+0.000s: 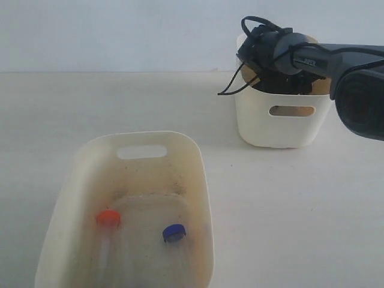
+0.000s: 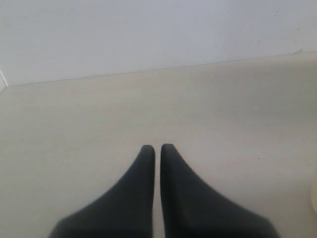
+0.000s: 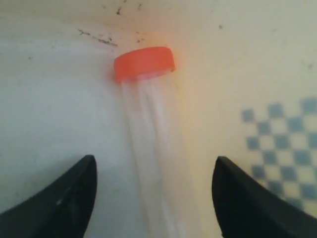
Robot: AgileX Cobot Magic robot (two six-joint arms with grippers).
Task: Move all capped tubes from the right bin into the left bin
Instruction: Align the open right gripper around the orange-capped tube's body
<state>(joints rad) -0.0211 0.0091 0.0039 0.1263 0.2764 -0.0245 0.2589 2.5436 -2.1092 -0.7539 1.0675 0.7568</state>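
The large speckled left bin point(image 1: 198, 180) at the front holds an orange-capped tube point(image 1: 108, 218) and a blue-capped tube point(image 1: 174, 233). The smaller right bin point(image 1: 264, 129) stands at the back right, with my right arm point(image 1: 282, 51) reaching down into it. Inside it, the right wrist view shows a clear tube with an orange cap point(image 3: 144, 63) lying on the bin floor. My right gripper point(image 3: 154, 166) is open, its fingers on either side of the tube's body without touching it. My left gripper point(image 2: 157, 147) is shut on nothing above bare table.
A blue-and-white checkered patch point(image 3: 282, 129) shows on the right bin's floor beside the tube. Dark specks point(image 3: 99, 38) mark the floor beyond the cap. A white wall point(image 1: 120, 33) backs the cream table point(image 1: 288, 210).
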